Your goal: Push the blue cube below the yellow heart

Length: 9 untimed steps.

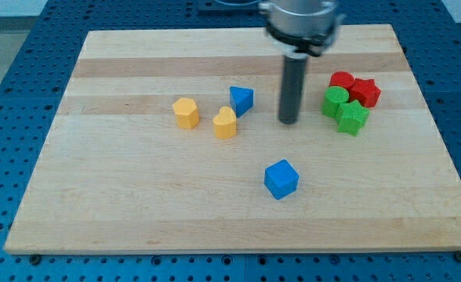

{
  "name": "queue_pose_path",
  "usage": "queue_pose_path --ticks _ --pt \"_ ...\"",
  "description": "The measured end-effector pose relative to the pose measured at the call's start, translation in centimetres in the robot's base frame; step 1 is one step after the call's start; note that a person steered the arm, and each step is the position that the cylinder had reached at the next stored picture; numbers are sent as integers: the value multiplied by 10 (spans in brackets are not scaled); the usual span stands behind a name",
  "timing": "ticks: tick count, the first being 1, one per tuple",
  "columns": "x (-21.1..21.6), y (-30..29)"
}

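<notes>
A pale wooden board [136,204] lies on a blue perforated table [3,94] and fills most of the view.

Starting at the view's left, a yellow block with a roughly hexagonal outline [186,112] stands a little left of the board's centre. Just to its right, and slightly lower, sits the yellow heart [225,123]; the two yellow pieces are close but apart. Just above and to the right of the heart is a blue triangular block [241,99], very near the heart, though whether they touch cannot be told.

Lower down, toward the view's bottom and right of the heart, the blue cube [281,178] sits alone on open wood, turned at an angle to the board's edges. It is below the heart's level but offset to the view's right of it, well apart from all other blocks.

Right of the triangular block, a dark rod hangs down from a metal mount at the view's top. My tip [289,122] rests at the board surface, between the blue triangular block and the cluster at the right, above the blue cube and clear of it. The arm carries no claw, so there is nothing spread or pinching to report.

Farthest right, four blocks huddle together: a red round block [341,80], a red star [365,92], a green block [335,101] and a green star [353,117].
</notes>
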State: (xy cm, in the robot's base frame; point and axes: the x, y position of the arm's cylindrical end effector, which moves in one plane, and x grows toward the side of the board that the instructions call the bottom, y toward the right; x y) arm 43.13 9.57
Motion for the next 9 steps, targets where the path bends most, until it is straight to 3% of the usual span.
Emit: queue_pose_path --ticks 1,2,5,7,9 --pt "60 40" --pt "113 31" --pt "107 -40" --pt "96 -55" --pt "136 -51"
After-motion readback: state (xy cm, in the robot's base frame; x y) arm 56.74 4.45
